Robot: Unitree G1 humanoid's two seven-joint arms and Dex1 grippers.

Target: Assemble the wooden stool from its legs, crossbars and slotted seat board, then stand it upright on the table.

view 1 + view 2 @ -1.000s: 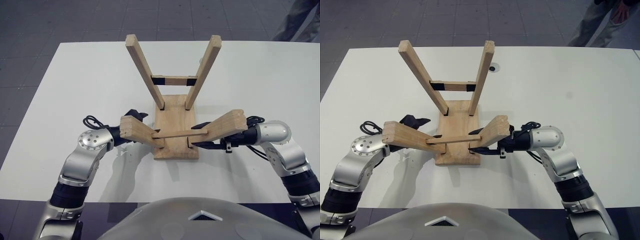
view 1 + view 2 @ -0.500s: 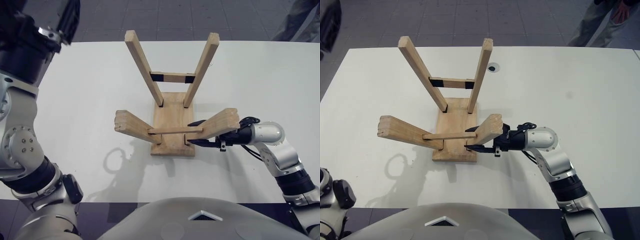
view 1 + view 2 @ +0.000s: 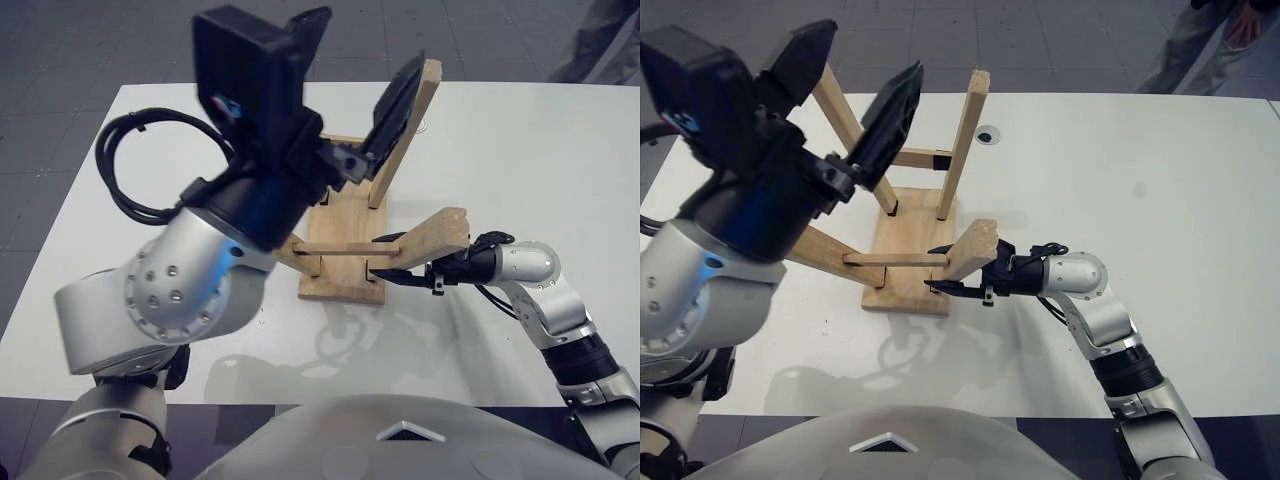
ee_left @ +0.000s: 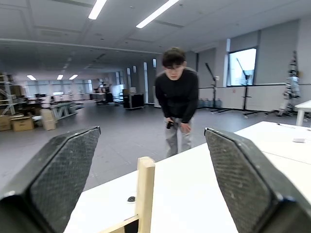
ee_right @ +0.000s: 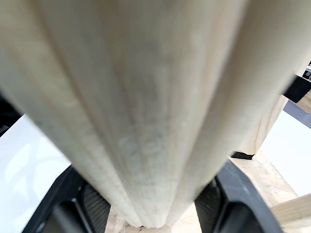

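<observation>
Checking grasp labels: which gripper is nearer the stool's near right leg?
Right. The right gripper clasps the near right leg beside the seat board; the left gripper hangs open, raised high, facing the far right leg.

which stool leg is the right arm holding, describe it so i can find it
On the white table the pale wooden seat board lies flat with four legs pointing up. The held one is the near wooden leg on the robot's right, splaying outward; unlike its neighbours it sits between the right gripper's black fingers.
</observation>
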